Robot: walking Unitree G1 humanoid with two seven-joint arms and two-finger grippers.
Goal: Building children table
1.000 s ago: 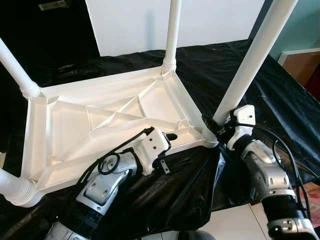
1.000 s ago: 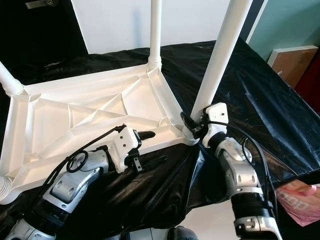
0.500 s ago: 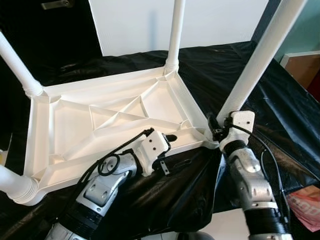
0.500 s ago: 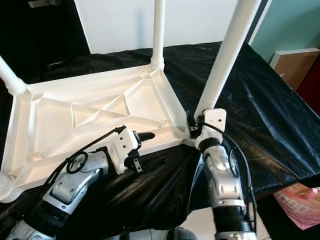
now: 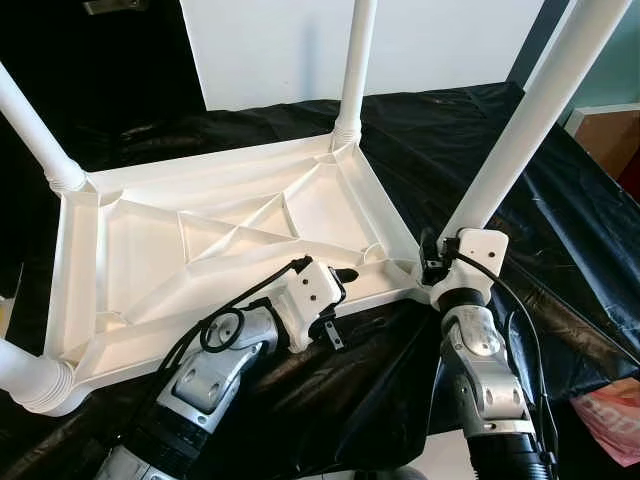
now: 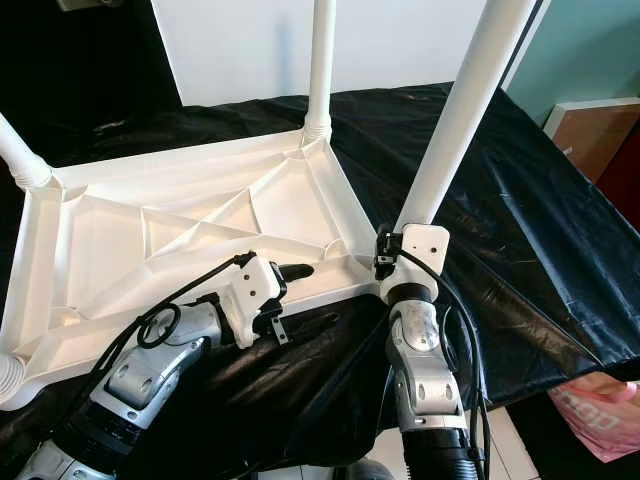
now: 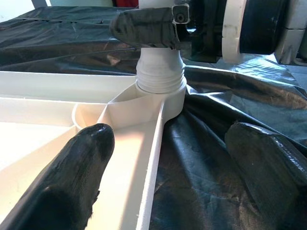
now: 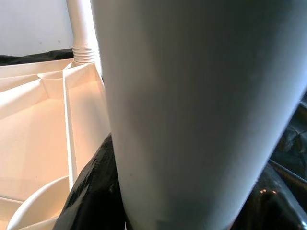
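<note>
A white plastic children's table lies upside down, its ribbed underside (image 5: 140,250) facing up, with white legs standing at the corners. My right gripper (image 5: 438,258) is shut on the near right leg (image 5: 520,130) just above its socket; that leg (image 8: 201,105) sits between the black fingers (image 8: 91,191). My left gripper (image 6: 312,295) is open and straddles the near rim of the tabletop. One finger (image 7: 81,163) rests inside the tray, the other finger (image 7: 268,163) is over the black sheet. The leg's ribbed socket (image 7: 160,76) is just ahead.
A crinkled black plastic sheet (image 5: 560,230) covers the work surface, whose edge drops off near my arms. A white board (image 5: 270,50) stands at the back. A brown box (image 5: 610,130) is at the right and a pink item (image 5: 610,420) lies on the floor.
My right forearm has swung leftward to stand more directly under the leg, gripper still clamped at the leg's base. The left gripper has stayed on the rim.
</note>
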